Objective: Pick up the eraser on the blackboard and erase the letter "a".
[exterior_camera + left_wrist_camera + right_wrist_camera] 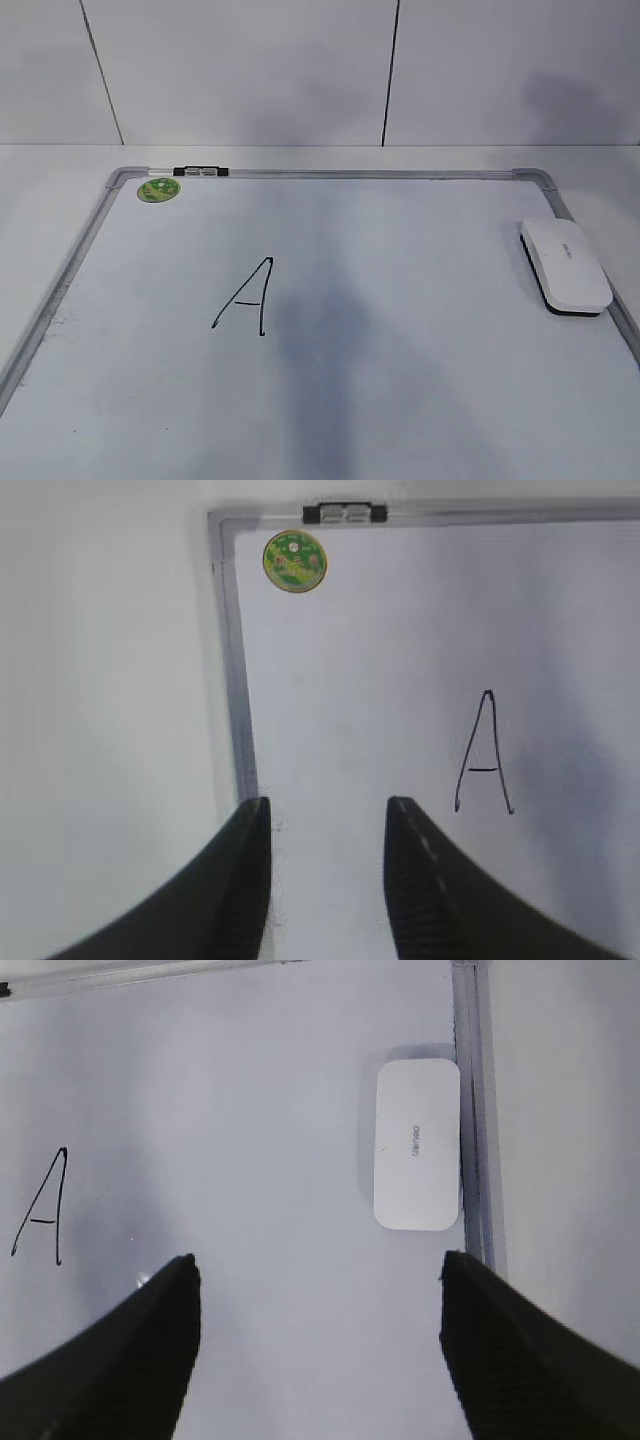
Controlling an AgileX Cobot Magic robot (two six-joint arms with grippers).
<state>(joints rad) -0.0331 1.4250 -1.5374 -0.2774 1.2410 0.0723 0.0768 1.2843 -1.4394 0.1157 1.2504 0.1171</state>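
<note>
The white eraser lies flat on the blackboard against its right frame. It also shows in the right wrist view. My right gripper is open and empty above the board, short of the eraser. My left gripper is part open and empty above the board's left frame. A tall capital "A" is written mid-board and shows in both wrist views. No small lowercase "a" shows in any view. Neither gripper shows in the exterior view.
A round green sticker sits at the board's far left corner, with a small black-and-white clip on the top frame beside it. The board lies on a white table before a white panelled wall.
</note>
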